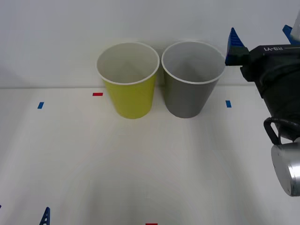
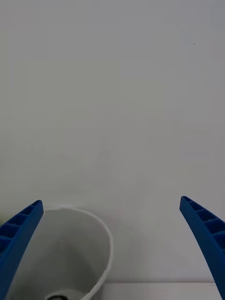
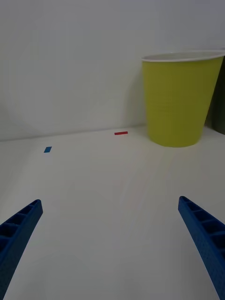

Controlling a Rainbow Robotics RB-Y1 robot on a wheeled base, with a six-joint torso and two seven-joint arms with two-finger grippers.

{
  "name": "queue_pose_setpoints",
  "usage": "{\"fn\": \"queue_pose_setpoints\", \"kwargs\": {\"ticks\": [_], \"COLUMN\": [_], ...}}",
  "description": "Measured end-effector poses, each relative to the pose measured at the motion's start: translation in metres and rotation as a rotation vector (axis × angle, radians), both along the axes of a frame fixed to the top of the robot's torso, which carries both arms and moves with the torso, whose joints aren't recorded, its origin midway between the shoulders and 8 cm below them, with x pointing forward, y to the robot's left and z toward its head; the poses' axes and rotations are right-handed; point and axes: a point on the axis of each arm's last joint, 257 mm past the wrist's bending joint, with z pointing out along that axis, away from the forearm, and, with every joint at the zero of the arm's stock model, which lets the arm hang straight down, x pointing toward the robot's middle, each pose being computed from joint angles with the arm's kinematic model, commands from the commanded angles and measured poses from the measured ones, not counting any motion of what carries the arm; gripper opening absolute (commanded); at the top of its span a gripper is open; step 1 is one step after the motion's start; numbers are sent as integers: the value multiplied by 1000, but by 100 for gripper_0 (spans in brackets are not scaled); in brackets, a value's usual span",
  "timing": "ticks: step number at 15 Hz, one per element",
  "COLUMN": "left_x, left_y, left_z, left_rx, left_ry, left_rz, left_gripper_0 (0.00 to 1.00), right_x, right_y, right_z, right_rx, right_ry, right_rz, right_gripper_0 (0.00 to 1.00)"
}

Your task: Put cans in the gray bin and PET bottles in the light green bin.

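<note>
Hovering with fingers spread beside the gray bin (image 1: 191,79), the right gripper (image 1: 260,40) is cut off.

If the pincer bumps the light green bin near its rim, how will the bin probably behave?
The light green bin probably tips easily: it is tall and tapers to a narrow base. It looks like thin plastic, so it is likely light and may slide on the smooth white table. The gray bin beside it could stop a fall toward that side.
</note>
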Motion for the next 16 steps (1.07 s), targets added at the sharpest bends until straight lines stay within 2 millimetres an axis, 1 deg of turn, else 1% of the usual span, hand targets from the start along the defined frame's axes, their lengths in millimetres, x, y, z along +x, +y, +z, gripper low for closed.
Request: {"fn": "queue_pose_setpoints", "kwargs": {"ticks": [3, 6, 9, 10, 13, 15, 16], "left_x": [0, 0, 0, 0, 0, 0, 0], "left_y": [0, 0, 0, 0, 0, 0, 0], "left_z": [0, 0, 0, 0, 0, 0, 0], "left_rx": [0, 0, 0, 0, 0, 0, 0], "left_ry": [0, 0, 0, 0, 0, 0, 0], "left_rz": [0, 0, 0, 0, 0, 0, 0], "left_gripper_0": [100, 100, 100, 100, 100, 100, 100], "right_x": [-13, -28, -46, -50, -59, -62, -63], "right_y": [-11, -22, -29, -30, -32, -40, -43], "right_z": [-17, -39, -59, -63, -72, -92, -96], "right_rx": [-17, -25, -20, -16, -17, -13, -2], "right_ry": [-23, -27, -28, -35, -95, -79, -74], "right_rz": [0, -2, 8, 15, 49, 45, 37], "right_gripper_0": [100, 100, 100, 100, 100, 100, 100]}}
